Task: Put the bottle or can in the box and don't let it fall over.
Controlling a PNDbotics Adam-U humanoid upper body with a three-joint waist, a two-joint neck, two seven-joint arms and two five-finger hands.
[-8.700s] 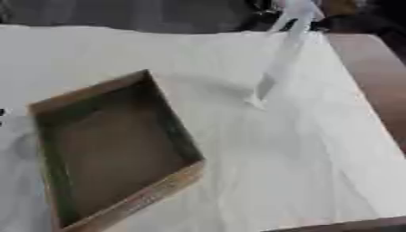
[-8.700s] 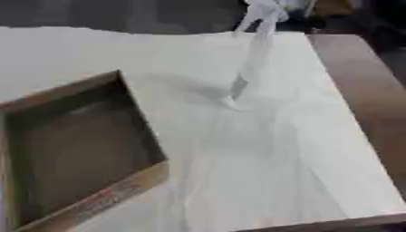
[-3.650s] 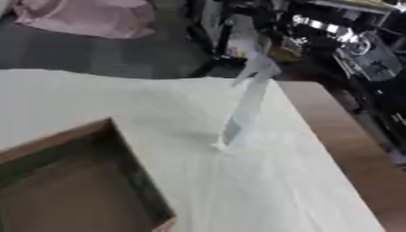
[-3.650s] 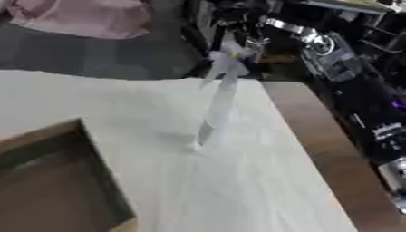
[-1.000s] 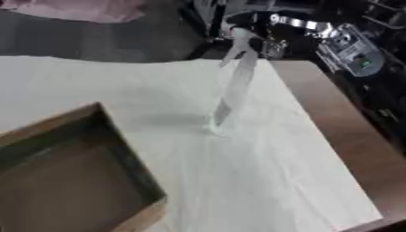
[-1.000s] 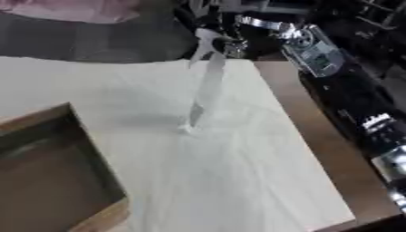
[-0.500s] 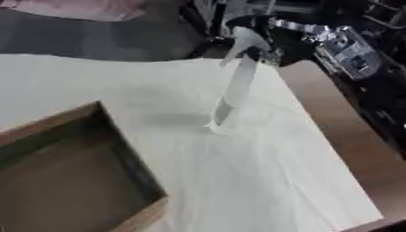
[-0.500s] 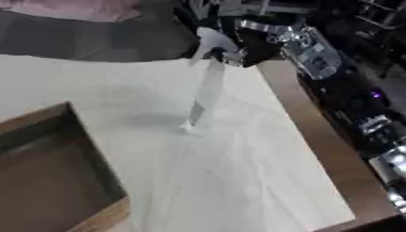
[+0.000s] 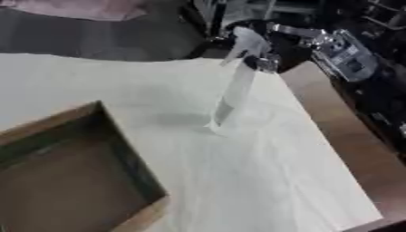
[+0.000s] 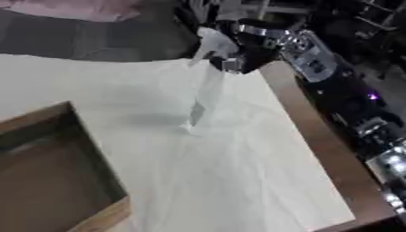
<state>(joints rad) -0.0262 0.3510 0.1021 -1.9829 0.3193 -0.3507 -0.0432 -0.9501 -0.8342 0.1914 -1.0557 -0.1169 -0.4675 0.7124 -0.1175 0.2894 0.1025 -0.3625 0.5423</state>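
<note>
Tall clear bottle [image 9: 234,93] upright on the white cloth, right of the open wooden box [image 9: 75,176].

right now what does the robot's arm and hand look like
Only the right arm shows, coming in from the upper right: mostly black, with a silver-grey block on the forearm and silver joint rings. A small purple light glows on it further down. The right hand is black with silvery parts; its fingers are too blurred to make out.
</note>
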